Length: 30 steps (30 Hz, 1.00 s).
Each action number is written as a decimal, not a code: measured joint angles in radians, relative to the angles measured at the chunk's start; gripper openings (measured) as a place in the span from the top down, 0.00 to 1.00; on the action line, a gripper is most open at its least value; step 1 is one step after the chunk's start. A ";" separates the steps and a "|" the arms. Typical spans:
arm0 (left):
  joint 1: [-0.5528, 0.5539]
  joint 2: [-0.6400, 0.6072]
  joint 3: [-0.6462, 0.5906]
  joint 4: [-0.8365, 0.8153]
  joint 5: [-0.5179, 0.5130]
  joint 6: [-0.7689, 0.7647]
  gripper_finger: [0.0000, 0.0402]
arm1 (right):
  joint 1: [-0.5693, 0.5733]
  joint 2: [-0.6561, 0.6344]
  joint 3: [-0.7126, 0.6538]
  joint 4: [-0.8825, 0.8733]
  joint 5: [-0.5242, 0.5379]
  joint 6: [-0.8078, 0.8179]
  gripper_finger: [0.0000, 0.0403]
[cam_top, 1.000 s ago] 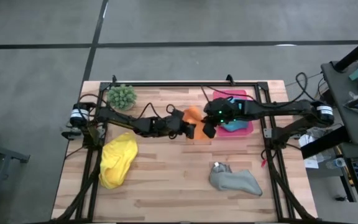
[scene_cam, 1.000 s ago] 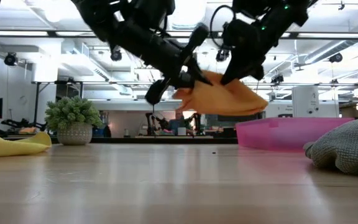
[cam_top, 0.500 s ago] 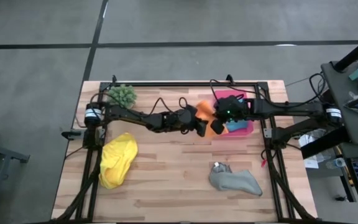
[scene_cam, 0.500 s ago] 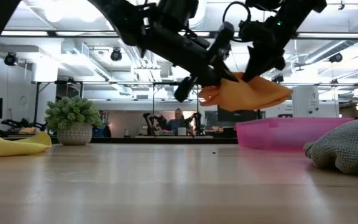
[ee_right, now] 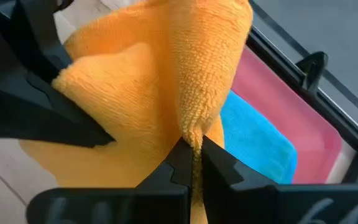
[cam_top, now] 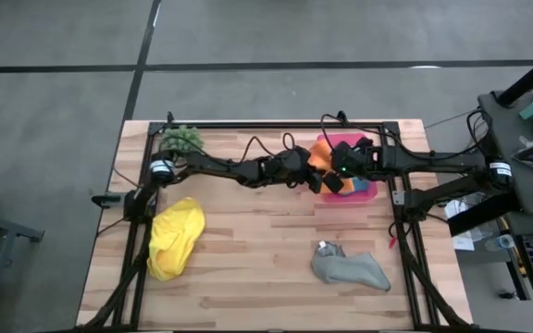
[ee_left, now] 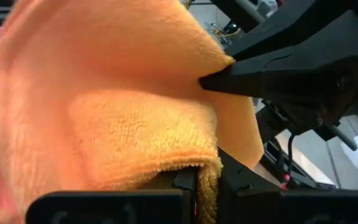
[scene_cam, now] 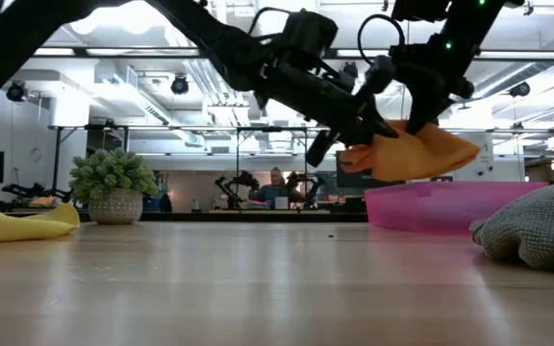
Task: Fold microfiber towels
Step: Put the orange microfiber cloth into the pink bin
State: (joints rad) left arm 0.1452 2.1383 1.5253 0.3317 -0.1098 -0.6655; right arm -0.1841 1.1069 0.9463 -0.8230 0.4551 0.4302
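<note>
A folded orange towel (scene_cam: 412,154) hangs in the air above the pink tray (scene_cam: 431,204) at the table's far right. My left gripper (cam_top: 311,176) and my right gripper (cam_top: 333,181) are both shut on it, close side by side. A folded blue towel (ee_right: 257,140) lies in the tray. A yellow towel (cam_top: 174,236) lies crumpled at the left. A grey towel (cam_top: 350,266) lies crumpled at the near right. The lime green towel is out of view. My left gripper pinches a folded edge of the orange towel (ee_left: 207,171) between its two fingers, several layers. It comes level from the table's left. The towel is lifted clear of the table. My right gripper pinches a fold of the orange towel (ee_right: 191,134) between its two fingers, several layers. It comes from the table's right, slanting down. The towel hangs slack below and beside the fingers, clear of the tray.
A spiky green plant in a pot (cam_top: 181,139) stands at the far left corner. A black frame (cam_top: 248,125) runs around the table's edges. The wooden middle and near part of the table (cam_top: 257,250) is bare.
Both grippers have carried the orange towel toward the table's right and far edge, from the table's middle to above the pink tray, keeping it lifted clear. Both have stayed shut on it.
</note>
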 joint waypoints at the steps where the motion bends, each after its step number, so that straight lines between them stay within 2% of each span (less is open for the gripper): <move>1: 0.000 0.012 0.019 0.000 0.006 0.000 1.00 | 0.000 0.000 0.000 -0.006 0.004 0.005 0.98; 12: 0.001 0.116 0.160 0.007 0.022 0.026 1.00 | 0.000 -0.021 -0.006 -0.142 0.097 0.085 0.98; 21: 0.008 0.170 0.226 0.008 0.037 0.046 1.00 | -0.020 -0.103 -0.040 -0.145 0.109 0.117 0.98; 30: 0.025 0.173 0.238 -0.001 0.041 0.081 1.00 | -0.022 -0.126 -0.142 -0.118 0.132 0.190 0.98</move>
State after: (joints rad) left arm 0.1704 2.3112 1.7634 0.3311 -0.0692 -0.5845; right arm -0.2062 0.9813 0.8044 -0.9409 0.5872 0.6203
